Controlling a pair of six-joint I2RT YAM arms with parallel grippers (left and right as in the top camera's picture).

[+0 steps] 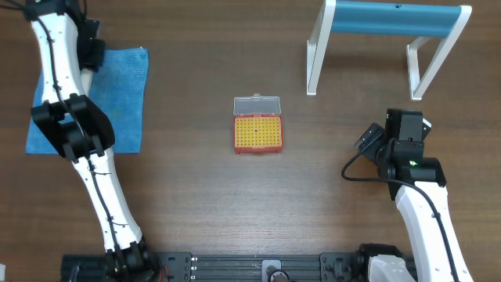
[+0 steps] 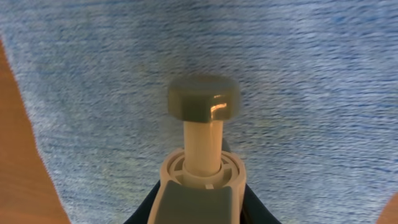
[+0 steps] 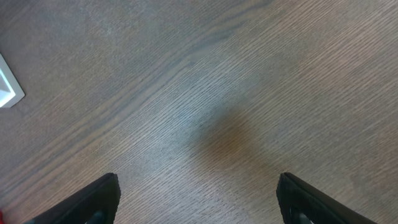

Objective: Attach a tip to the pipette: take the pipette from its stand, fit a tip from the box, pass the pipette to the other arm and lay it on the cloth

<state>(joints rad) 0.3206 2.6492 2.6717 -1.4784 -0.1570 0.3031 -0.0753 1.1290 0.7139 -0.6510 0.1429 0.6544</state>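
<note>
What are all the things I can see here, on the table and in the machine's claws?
table: one, brown wood, under everything.
cloth: one, blue, far left of the table.
tip box: one, orange-red, yellow inside, clear lid open, at the table's middle.
pipette stand: one, white legs and blue bar, far right.
pipette: one, cream with a grey button, held over the cloth.
left gripper: one, dark, shut on the pipette.
right gripper: one, dark, open over bare table.
left arm: one, white and black, left side.
right arm: one, white and black, right side.
</note>
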